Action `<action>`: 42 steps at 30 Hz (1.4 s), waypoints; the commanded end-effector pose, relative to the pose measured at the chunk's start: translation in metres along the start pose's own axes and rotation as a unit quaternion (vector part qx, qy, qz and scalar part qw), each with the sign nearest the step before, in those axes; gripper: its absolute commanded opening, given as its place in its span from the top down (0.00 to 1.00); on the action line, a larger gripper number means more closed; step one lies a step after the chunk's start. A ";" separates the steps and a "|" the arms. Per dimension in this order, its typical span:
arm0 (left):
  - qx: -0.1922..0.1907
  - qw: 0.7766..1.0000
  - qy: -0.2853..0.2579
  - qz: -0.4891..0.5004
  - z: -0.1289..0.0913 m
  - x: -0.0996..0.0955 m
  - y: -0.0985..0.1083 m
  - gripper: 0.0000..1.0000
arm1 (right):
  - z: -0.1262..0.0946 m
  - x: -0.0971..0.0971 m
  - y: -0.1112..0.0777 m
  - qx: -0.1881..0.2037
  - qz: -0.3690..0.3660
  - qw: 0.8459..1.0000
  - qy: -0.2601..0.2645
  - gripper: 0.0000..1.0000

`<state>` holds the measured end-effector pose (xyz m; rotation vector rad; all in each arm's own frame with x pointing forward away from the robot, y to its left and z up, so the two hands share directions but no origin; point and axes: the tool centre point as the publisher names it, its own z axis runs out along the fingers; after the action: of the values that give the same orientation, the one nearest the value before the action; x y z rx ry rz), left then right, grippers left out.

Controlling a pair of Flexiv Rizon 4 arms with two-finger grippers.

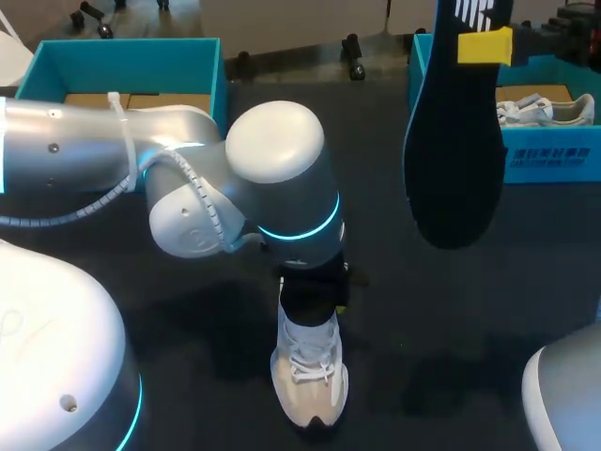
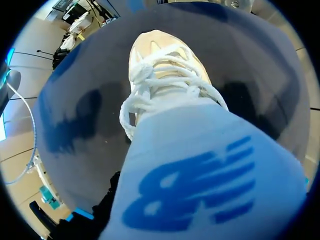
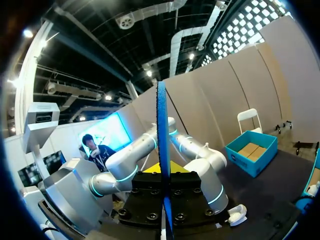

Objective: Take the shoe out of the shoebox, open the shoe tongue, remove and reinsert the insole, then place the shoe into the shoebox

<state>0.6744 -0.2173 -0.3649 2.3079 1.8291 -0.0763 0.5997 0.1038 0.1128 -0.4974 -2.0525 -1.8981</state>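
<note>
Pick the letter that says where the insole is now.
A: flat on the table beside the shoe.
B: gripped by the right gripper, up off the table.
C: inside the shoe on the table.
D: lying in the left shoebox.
B: the dark insole hangs in the air, clamped near its upper end by the right gripper.

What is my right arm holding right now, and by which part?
The jaws of the right gripper clamp the dark insole near its upper end; the rest hangs down free.
</note>
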 end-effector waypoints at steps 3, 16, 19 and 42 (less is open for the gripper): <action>0.001 1.000 -0.004 -0.004 0.000 0.002 0.004 0.54 | 0.002 -0.002 0.003 0.003 0.001 1.000 0.001 1.00; -0.020 0.994 -0.092 -0.062 -0.044 -0.008 0.032 0.00 | 0.002 -0.002 0.003 0.003 0.001 1.000 0.001 1.00; -0.035 0.987 -0.132 -0.084 -0.062 -0.011 0.038 0.00 | 0.002 -0.002 0.003 0.003 0.001 1.000 0.001 1.00; -0.067 0.882 -0.416 -0.210 -0.163 -0.007 0.083 0.00 | 0.002 -0.002 0.003 0.003 0.001 1.000 0.001 1.00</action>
<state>0.7437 -0.2250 -0.1955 1.4712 1.8411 -0.7268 0.5994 0.1037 0.1125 -0.4980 -2.0520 -1.8984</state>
